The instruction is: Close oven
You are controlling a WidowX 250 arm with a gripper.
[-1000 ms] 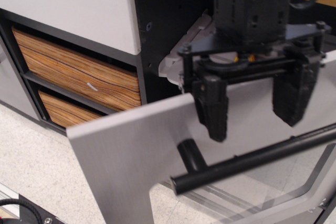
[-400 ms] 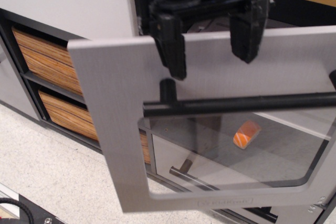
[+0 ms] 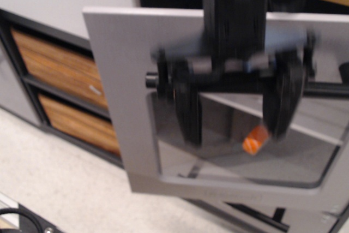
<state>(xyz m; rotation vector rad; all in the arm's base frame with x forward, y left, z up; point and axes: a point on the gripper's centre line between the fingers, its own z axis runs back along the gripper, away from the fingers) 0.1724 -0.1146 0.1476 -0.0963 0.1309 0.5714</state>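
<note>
Oven (image 3: 125, 91) door raised nearly upright, grey panel filling the middle of the view, bar handle (image 3: 327, 88) crossing its window, wood-grain drawers (image 3: 65, 69) to the left. Gripper (image 3: 234, 118), blurred, hanging in front of the door with fingers (image 3: 188, 113) spread wide, holding nothing, tips low over the window glass. Small orange object (image 3: 255, 140) visible through the window, just beside the right finger.

Your pincer (image 3: 235, 110) is blurry mid-frame, fingers spread in front of the oven (image 3: 122, 80) door window. There's a small orange thing (image 3: 255, 140) behind the glass, and wood-grain drawers (image 3: 60, 66) at left.
</note>
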